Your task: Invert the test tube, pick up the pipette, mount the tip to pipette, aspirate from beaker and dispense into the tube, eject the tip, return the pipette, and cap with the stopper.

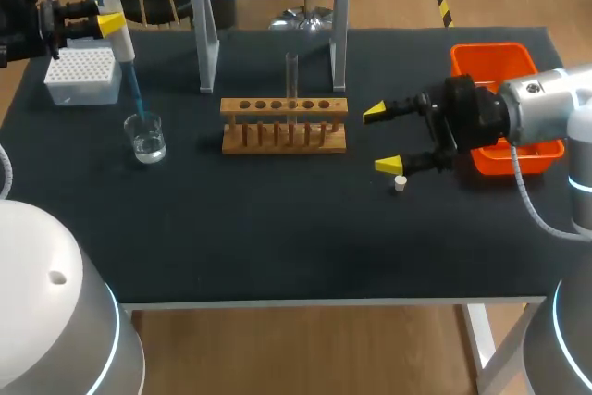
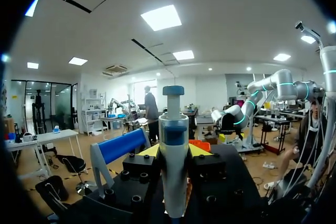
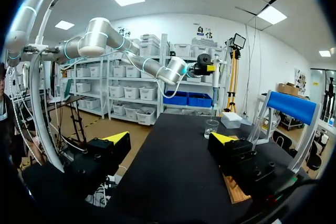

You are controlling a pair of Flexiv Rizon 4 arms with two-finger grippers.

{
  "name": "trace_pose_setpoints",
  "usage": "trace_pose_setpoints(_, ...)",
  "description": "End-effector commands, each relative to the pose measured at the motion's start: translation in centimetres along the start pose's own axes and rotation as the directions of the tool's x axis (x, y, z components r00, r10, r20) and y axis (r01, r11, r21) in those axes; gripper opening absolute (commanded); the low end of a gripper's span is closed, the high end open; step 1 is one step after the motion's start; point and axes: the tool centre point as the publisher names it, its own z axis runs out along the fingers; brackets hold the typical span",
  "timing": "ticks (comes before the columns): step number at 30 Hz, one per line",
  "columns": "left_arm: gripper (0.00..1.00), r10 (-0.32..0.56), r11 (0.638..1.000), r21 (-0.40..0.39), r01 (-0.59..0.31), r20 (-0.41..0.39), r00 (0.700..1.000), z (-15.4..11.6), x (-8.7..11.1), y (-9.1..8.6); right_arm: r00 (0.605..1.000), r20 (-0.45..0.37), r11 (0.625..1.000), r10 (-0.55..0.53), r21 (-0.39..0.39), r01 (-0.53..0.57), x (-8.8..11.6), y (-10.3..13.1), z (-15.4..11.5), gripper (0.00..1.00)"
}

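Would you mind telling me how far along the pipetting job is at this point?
Looks done: the test tube stands upright in the rack, and the left gripper holds the pipette with a blue tip mounted. In hand: the tip dips into the beaker, apparently aspirating. Left: dispensing, ejecting, returning the pipette, and capping; the stopper lies beside the open right gripper.
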Motion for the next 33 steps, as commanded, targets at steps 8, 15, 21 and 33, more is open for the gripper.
trace_pose_setpoints(8, 0.00, -0.005, 1.000, 0.001, 0.005, 0.003, 1.000, -0.37, -0.27, 0.22, 1.000, 0.001, 1.000, 0.000, 0.002, 0.000, 0.08, 0.05, -0.02, 1.00)
trace_pose_setpoints(15, 0.00, -0.005, 1.000, 0.001, 0.005, 0.003, 1.000, -0.37, -0.27, 0.22, 1.000, 0.001, 1.000, 0.000, 0.002, 0.000, 0.08, 0.05, -0.02, 1.00)
trace_pose_setpoints(21, 0.00, -0.005, 1.000, 0.001, 0.005, 0.003, 1.000, -0.37, -0.27, 0.22, 1.000, 0.001, 1.000, 0.000, 0.002, 0.000, 0.08, 0.05, -0.02, 1.00)
trace_pose_setpoints(33, 0.00, -0.005, 1.000, 0.001, 0.005, 0.003, 1.000, -0.37, -0.27, 0.22, 1.000, 0.012, 1.000, 0.010, 0.003, -0.010, 0.02, 0.04, 0.11, 1.00)
